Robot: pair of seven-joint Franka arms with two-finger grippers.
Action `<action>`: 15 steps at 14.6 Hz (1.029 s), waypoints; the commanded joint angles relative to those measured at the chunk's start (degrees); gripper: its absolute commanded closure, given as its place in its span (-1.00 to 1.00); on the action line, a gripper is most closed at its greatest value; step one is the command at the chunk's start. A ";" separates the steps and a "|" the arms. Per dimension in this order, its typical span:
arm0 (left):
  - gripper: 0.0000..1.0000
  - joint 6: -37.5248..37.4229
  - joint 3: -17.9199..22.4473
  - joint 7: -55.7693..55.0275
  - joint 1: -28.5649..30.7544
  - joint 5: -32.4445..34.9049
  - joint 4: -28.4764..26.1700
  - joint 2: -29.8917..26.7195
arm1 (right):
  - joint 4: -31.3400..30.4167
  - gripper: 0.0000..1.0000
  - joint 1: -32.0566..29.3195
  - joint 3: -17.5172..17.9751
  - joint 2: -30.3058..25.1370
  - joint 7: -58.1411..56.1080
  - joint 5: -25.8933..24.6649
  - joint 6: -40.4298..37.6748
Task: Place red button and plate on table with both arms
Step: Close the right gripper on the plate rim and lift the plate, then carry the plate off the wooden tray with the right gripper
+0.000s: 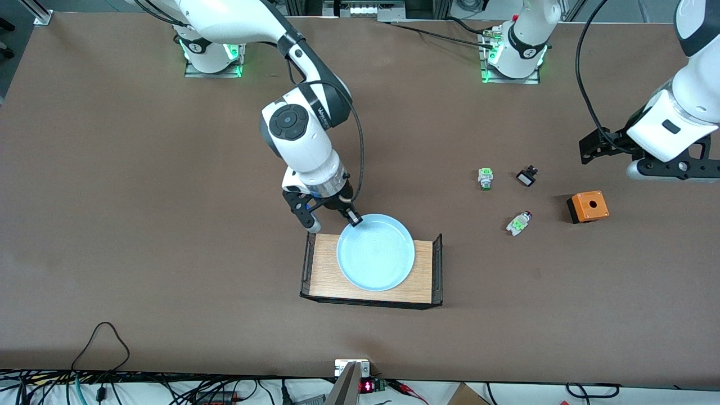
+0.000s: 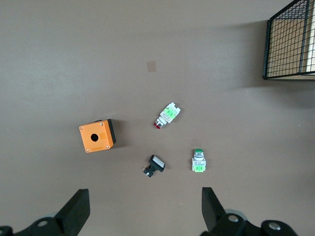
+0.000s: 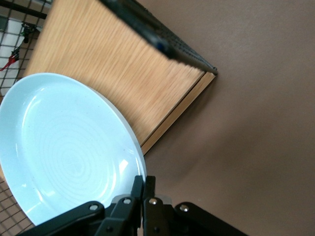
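Note:
The pale-blue plate [image 1: 376, 252] is over the wood-floored tray, and my right gripper [image 1: 354, 218] is shut on its rim at the edge toward the robots' bases. In the right wrist view the shut fingers [image 3: 143, 184] pinch the plate [image 3: 59, 152] rim. The red button [image 1: 518, 223] lies on its side on the brown table [image 1: 169, 225], toward the left arm's end. My left gripper [image 1: 675, 167] hangs open above the table near the orange box and holds nothing. Its wrist view shows the red button [image 2: 166, 115] well ahead of the spread fingers [image 2: 78, 209].
A green-capped button [image 1: 485, 178], a small black-and-white switch [image 1: 526, 176] and an orange box [image 1: 588, 206] with a hole lie around the red button. The tray [image 1: 323, 270] has black wire ends. Cables run along the table edge nearest the front camera.

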 commanded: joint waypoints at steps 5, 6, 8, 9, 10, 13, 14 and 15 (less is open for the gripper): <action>-1.00 0.55 5.82 1.25 -5.93 -0.14 -1.91 -2.69 | 0.16 1.00 0.01 0.10 -8.33 -1.42 0.92 -10.87; -1.00 1.17 5.82 1.25 -5.85 -0.32 -3.23 -3.39 | 0.08 1.00 -0.25 0.10 -10.00 -1.51 1.01 -12.98; -1.00 1.44 5.82 1.25 -5.84 -0.32 -3.85 -4.01 | -0.01 1.00 -1.22 0.01 -12.81 -3.95 1.01 -17.72; -1.00 1.96 5.82 1.33 -5.84 -0.32 -4.12 -4.27 | -0.10 1.00 -1.66 0.01 -14.05 -6.67 1.10 -20.19; -1.00 3.10 5.82 1.34 -5.67 -0.32 -5.77 -4.97 | -0.10 1.00 -2.53 -0.16 -15.54 -9.65 1.10 -23.43; -1.00 8.12 5.91 1.51 -5.49 -0.67 -14.04 -10.77 | -0.19 1.00 -6.66 -0.17 -18.53 -18.70 1.10 -32.40; -1.00 7.07 6.00 1.25 -5.41 -1.02 -13.70 -10.60 | -0.19 1.00 -7.63 -0.25 -19.15 -23.61 1.01 -34.86; -1.00 6.45 7.30 1.33 -5.32 -2.07 -12.48 -9.82 | -0.54 1.00 -9.03 -0.25 -20.11 -27.22 1.10 -36.54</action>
